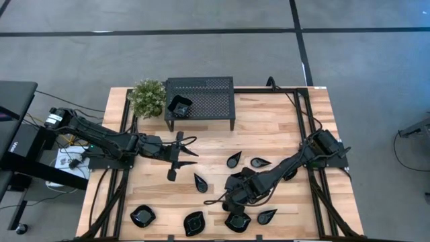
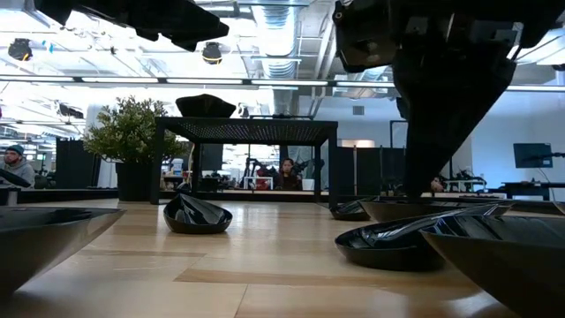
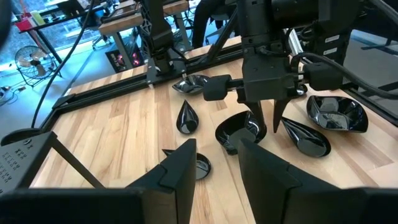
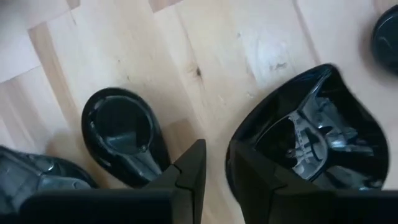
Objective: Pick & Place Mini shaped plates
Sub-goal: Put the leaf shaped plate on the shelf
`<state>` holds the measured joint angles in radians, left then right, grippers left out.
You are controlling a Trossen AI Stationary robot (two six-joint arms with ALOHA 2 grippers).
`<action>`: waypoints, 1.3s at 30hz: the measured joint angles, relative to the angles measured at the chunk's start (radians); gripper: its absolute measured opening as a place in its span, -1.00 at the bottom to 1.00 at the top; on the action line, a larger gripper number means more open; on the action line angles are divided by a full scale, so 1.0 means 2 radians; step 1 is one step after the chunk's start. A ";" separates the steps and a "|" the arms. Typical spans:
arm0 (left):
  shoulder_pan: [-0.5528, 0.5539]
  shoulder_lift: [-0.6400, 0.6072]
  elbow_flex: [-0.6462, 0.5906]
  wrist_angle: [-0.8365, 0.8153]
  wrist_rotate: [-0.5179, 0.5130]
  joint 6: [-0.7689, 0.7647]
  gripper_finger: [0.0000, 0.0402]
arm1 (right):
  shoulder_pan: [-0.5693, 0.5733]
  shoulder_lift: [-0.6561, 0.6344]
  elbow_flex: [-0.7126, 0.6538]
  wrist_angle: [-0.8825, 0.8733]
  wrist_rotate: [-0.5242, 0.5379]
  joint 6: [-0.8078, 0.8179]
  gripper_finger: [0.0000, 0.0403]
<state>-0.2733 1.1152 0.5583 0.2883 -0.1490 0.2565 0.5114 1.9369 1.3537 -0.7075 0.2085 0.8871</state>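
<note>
Mini shaped plates (image 1: pixel 199 182) carry no readable writing; right end effector (image 1: pixel 227 199) parted, left end effector (image 1: pixel 191 149) released.

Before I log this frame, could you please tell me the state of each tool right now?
Left tool: open, holding nothing, above bare table.
Right tool: fingers slightly apart, empty, poised over a black plate.
</note>
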 joint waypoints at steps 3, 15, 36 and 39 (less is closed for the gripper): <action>0.000 0.000 0.000 0.000 0.000 -0.001 -0.39 | -0.001 0.008 0.000 -0.007 0.002 -0.001 -0.66; 0.000 0.000 0.000 -0.002 0.000 -0.001 -0.39 | -0.001 0.032 0.000 -0.010 0.016 -0.064 -0.66; 0.000 0.000 0.000 -0.002 0.000 -0.001 -0.39 | -0.001 0.032 0.043 -0.053 0.026 -0.120 -0.99; 0.000 0.000 0.000 -0.001 0.000 -0.001 -0.39 | -0.001 0.032 0.083 -0.054 0.043 -0.174 -0.99</action>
<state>-0.2731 1.1156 0.5587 0.2855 -0.1490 0.2539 0.5102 2.0012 1.5191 -0.8152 0.2940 0.5394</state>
